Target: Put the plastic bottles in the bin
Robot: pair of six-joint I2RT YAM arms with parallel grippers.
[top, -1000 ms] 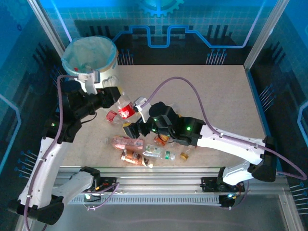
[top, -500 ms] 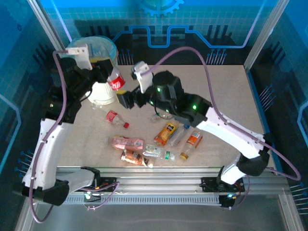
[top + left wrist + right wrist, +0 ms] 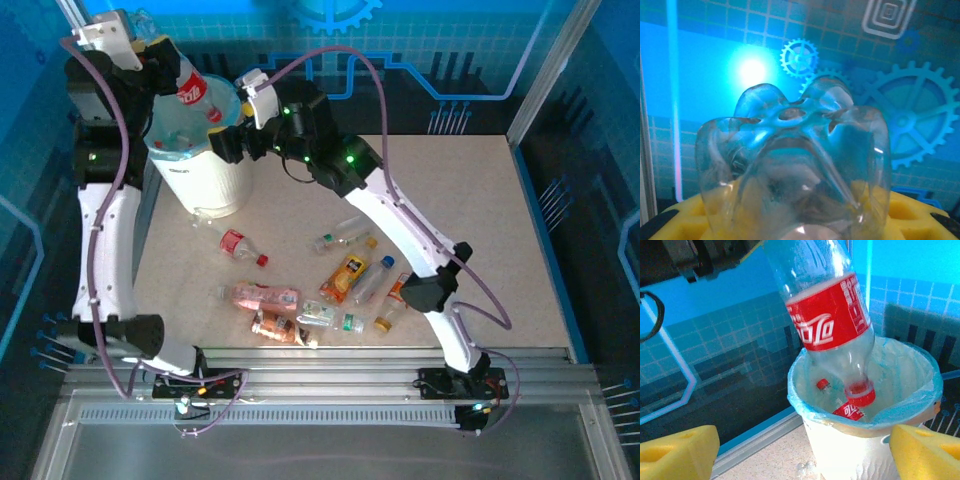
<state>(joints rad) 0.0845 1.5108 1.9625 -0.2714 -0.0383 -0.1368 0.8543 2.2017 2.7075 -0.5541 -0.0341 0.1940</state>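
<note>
My left gripper [image 3: 165, 62] is raised high at the back left, shut on a clear plastic bottle [image 3: 190, 92] with a red label. That bottle [image 3: 832, 320] hangs neck down, its red cap [image 3: 860, 392] just inside the mouth of the white bin [image 3: 205, 185] with its pale blue-green bag. The bottle's base [image 3: 795, 160] sits between my yellow pads [image 3: 685, 217]. Another red-labelled bottle [image 3: 847, 411] lies inside the bin [image 3: 865, 450]. My right gripper [image 3: 235, 142] hovers open by the bin's right rim, its fingertips [image 3: 677, 450] wide apart and holding nothing.
Several crushed bottles lie on the table: a red-capped one [image 3: 240, 245], a clear one [image 3: 340, 237], an orange-labelled one [image 3: 350, 275] and a pink one [image 3: 265, 297] near the front. The frame post [image 3: 105, 60] stands close behind my left arm.
My left arm has lifted the red-labelled bottle from beside the bin to above it, tipping it neck down. My right arm has swung from the table's middle up to the bin's rim.
</note>
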